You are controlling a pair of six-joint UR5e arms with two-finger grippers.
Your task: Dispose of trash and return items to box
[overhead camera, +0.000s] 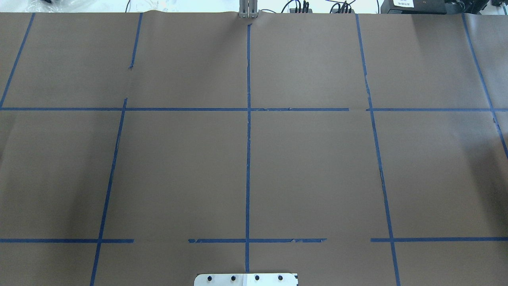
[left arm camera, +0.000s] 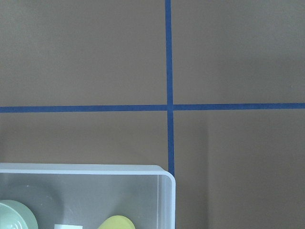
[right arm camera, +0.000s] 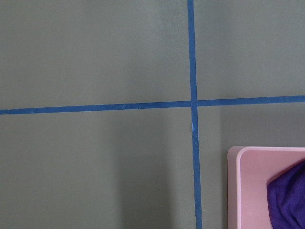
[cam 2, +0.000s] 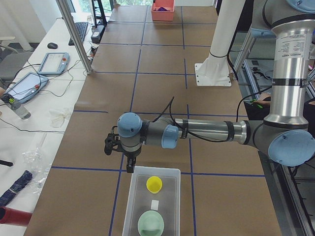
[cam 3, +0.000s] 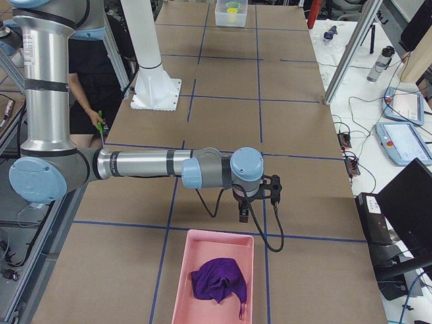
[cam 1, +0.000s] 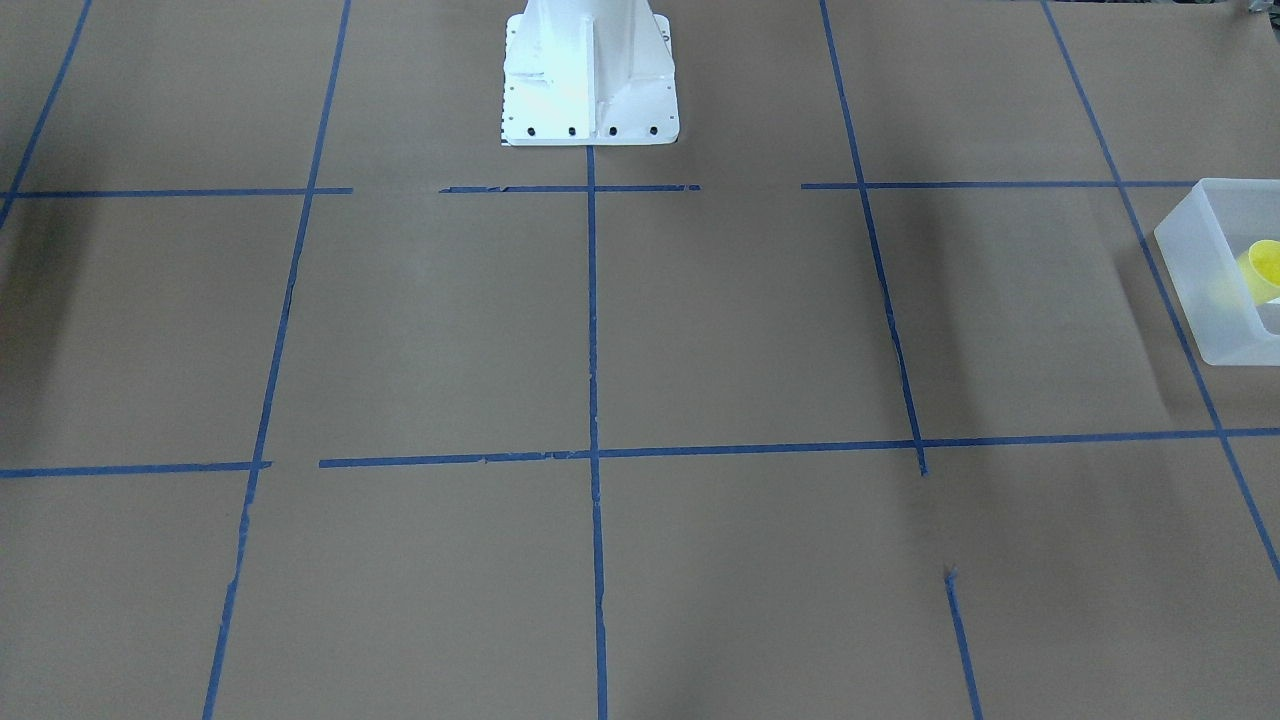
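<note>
The yellow cup (cam 2: 154, 184) stands inside the frosted-white box (cam 2: 134, 196), next to a pale green bowl (cam 2: 151, 223) and a small white label (cam 2: 154, 204). The cup also shows in the front view (cam 1: 1263, 268) and the left wrist view (left arm camera: 116, 222), inside the box (left arm camera: 95, 168). My left gripper (cam 2: 130, 168) points down just past the box's far corner; I cannot tell whether it is open or shut. My right gripper (cam 3: 244, 214) points down just beyond a pink tray (cam 3: 196, 250); I cannot tell its state either. Neither wrist view shows fingers.
The pink tray holds a purple cloth (cam 3: 219, 278), which also shows in the right wrist view (right arm camera: 288, 198). The white robot base (cam 1: 590, 80) stands at the table's middle edge. Brown paper with blue tape lines (overhead camera: 248, 159) covers the table. A side bench holds tablets (cam 2: 51, 63) and cables.
</note>
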